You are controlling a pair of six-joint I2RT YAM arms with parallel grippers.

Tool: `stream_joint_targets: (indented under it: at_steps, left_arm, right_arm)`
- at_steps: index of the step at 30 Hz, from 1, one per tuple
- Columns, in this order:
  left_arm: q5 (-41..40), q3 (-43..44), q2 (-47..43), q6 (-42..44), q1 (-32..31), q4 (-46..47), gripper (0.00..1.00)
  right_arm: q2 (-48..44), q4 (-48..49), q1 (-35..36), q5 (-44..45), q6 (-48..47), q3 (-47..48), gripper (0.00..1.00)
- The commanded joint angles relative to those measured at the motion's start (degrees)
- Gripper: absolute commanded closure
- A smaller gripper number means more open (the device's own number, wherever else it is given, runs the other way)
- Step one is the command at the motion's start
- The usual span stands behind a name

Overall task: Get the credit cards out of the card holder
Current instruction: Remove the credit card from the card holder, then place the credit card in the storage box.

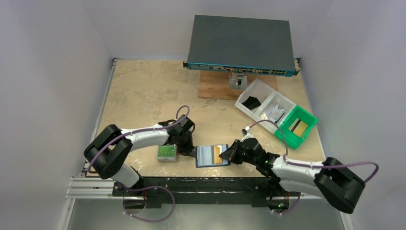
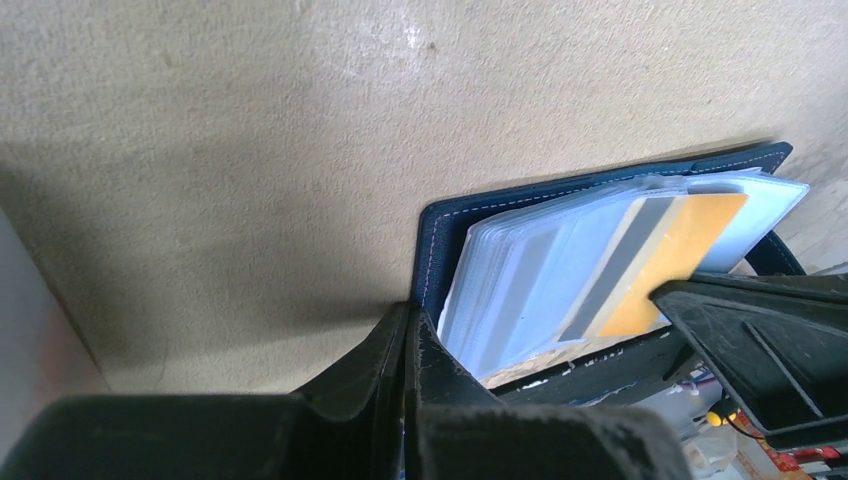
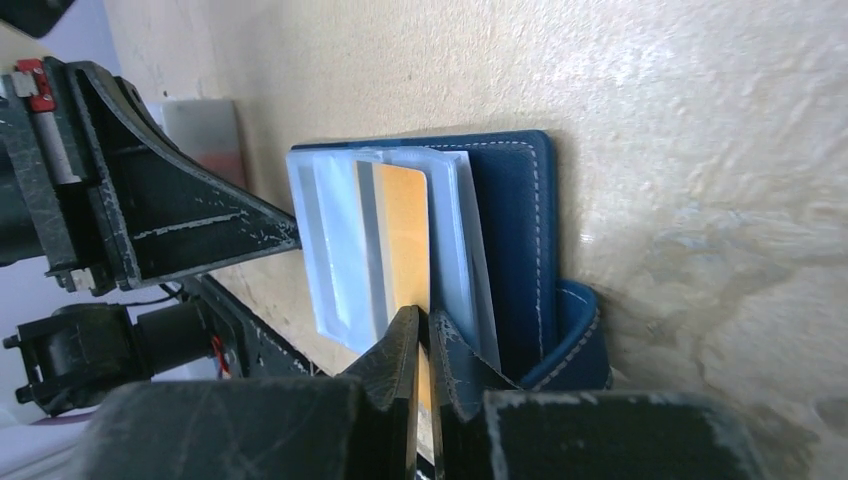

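Right gripper (image 3: pixel 418 322) clamps the thin gold card (image 3: pixel 405 225) in the open navy wallet (image 3: pixel 515 230) — stitched rim, clear glossy sleeves (image 3: pixel 335 240) — left gripper (image 2: pixel 408 318) closed at its edge

Card holder (image 3: pixel 515 230) was navy, pale stitching, light-blue sleeves. Credit card (image 3: pixel 405 235) tan-gold with grey stripe. Table (image 1: pixel 143 91) mottled beige.

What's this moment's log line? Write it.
left gripper shut at card holder edge | right gripper shut on credit card | card holder open on table
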Motion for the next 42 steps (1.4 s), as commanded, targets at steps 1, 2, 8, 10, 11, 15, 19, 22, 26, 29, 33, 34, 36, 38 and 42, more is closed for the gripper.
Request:
stream_joint_targets:
  at_steps: [1,2,8,10,11,15,19,22,26,29,33,34,36,38,42]
  left_arm:
    - [-9.4,-2.0,3.3,2.5,1.4,-8.0,1.00]
    - [-9.4,-2.0,3.4,2.6,1.4,-8.0,1.00]
    - [-9.0,-2.0,3.9,2.4,1.5,-7.4,1.00]
    - [-8.9,-1.9,3.6,2.5,1.5,-7.3,1.00]
    - [-8.8,-1.8,3.5,2.6,1.5,-7.4,1.00]
    - [-8.5,-0.9,2.8,3.7,1.4,-7.7,1.00]
    - [-7.7,0.7,0.3,5.5,1.4,-8.6,1.00]
    - [-8.1,3.2,-3.3,6.9,1.4,-11.0,1.00]
    - [-8.5,7.8,-9.4,9.7,1.5,-14.6,0.80]
    - [-4.7,9.6,-14.6,12.0,2.1,-12.9,0.59]
    - [7.0,8.5,-19.1,12.9,5.5,-5.9,0.48]
    - [9.6,8.5,-19.7,12.9,6.2,-4.6,0.48]
    - [14.0,8.1,-20.5,12.7,6.9,-1.2,0.48]
    - [18.5,7.0,-21.3,11.5,7.7,2.8,0.48]
    - [24.9,4.4,-21.9,7.8,8.5,11.4,0.49]
  right_arm:
    - [-7.8,-15.5,-0.1,7.0,0.2,-0.7,1.00]
    - [-9.7,-17.5,-0.1,7.8,0.2,-0.6,1.00]
    - [-15.8,-26.0,-0.2,10.1,-0.6,1.4,1.00]
    - [-16.7,-27.3,-0.2,10.1,-1.0,2.2,1.00]
    - [-17.1,-28.0,-0.1,10.1,-1.2,2.8,1.00]
    - [-18.3,-29.7,-0.1,9.6,-1.9,5.3,1.00]
    - [-19.1,-29.8,-0.2,8.3,-2.0,7.6,1.00]
    - [-19.2,-30.1,-0.2,7.8,-2.3,10.0,1.00]
    - [-19.3,-29.9,-0.3,6.3,-3.5,13.2,1.00]
    - [-18.8,-27.9,-0.9,3.7,-4.7,15.5,1.00]
    - [-18.7,-23.0,-3.4,-3.6,-5.4,17.4,1.00]
    - [-18.8,-20.9,-4.4,-5.9,-5.1,17.4,1.00]
    - [-18.8,-16.5,-6.3,-11.1,-4.3,17.3,1.00]
    - [-18.3,-11.0,-8.1,-16.2,-2.8,16.7,1.00]
    - [-16.1,-0.1,-9.9,-23.6,1.0,14.3,1.00]
